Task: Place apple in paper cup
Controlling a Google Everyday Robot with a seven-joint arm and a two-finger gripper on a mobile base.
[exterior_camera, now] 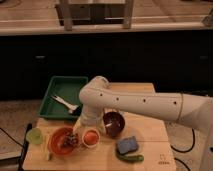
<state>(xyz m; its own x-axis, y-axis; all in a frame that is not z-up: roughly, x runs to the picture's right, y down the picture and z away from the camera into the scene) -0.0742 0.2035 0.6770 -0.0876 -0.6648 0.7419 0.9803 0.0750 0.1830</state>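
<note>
The apple (91, 135) is sitting inside the paper cup (91, 138) near the front of the wooden surface (150, 150). The gripper (86, 121) is hanging just above and behind the cup, at the end of the white arm (145, 102) — whether its fingers are wide or narrow, I cannot tell. The orange bowl (62, 140) is lying just left of the cup, the dark maroon bowl (114, 123) just right. A pale green cup (35, 135) is standing far left, and a green tray (62, 96) is lying behind.
</note>
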